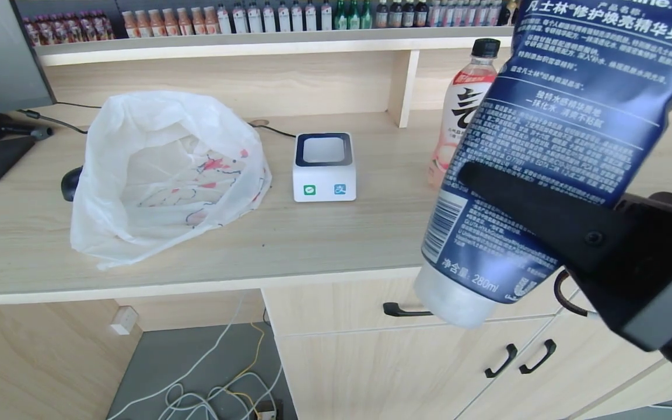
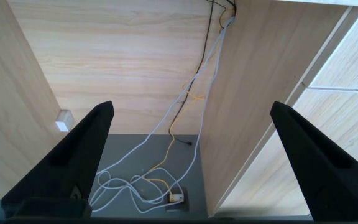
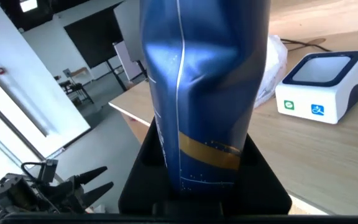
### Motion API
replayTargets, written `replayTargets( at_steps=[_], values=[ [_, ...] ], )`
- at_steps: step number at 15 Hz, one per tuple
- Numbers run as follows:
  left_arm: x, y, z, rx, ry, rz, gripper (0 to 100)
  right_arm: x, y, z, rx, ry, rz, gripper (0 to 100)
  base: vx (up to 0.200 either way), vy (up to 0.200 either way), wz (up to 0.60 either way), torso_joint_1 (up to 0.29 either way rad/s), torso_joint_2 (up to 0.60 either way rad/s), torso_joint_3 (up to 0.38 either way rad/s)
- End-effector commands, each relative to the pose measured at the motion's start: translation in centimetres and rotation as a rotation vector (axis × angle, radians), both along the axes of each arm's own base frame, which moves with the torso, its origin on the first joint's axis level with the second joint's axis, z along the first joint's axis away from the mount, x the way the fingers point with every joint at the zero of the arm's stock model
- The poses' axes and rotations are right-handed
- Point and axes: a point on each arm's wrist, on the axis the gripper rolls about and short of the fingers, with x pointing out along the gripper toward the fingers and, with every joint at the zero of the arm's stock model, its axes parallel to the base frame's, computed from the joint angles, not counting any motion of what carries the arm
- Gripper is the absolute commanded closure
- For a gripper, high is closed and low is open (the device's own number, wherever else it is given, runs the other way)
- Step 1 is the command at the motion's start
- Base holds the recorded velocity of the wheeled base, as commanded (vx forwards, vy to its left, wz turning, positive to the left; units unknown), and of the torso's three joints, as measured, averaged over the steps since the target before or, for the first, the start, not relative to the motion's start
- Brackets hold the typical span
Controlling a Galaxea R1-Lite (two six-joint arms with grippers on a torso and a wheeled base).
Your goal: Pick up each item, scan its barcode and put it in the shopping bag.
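Clamps blue tube (image 1: 575, 87) in right gripper (image 1: 505, 192), frame right (left gripper (image 2: 191, 109) agape, empty). Risks a failed read with barcode (image 1: 444, 221) turned from scanner (image 1: 324, 166).

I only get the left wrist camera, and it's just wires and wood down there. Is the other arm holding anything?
Observer: Yes. The right gripper holds a blue tube, jaws shut on it, raised close to the head camera.
Operator: Where's the beeper thing?
Observer: The white scanner sits on the counter, its window facing up.
Operator: And the bag?
Observer: The shopping bag stands open on the robot's left of the scanner.
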Motion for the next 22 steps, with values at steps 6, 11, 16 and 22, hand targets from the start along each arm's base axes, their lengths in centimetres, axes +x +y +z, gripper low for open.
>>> replayTargets(
  at_steps=[6,11,16,22],
  values=[
    [0.0,0.0,0.0,0.0,0.0,0.001,0,1.8,-0.3,-0.4,-0.028,0.008,0.02,100,0.0,0.0,0.0,0.0,0.0,0.0],
    [0.0,0.0,0.0,0.0,0.0,0.001,0,1.8,-0.5,-0.8,-0.051,0.005,0.068,100,0.0,0.0,0.0,0.0,0.0,0.0],
    [0.0,0.0,0.0,0.0,0.0,0.001,0,2.8,-0.7,-0.7,-0.011,0.077,0.133,100,0.0,0.0,0.0,0.0,0.0,0.0],
    [0.0,0.0,0.0,0.0,0.0,0.001,0,4.6,-2.8,0.6,0.01,0.076,0.181,100,0.0,0.0,0.0,0.0,0.0,0.0]
  ],
)
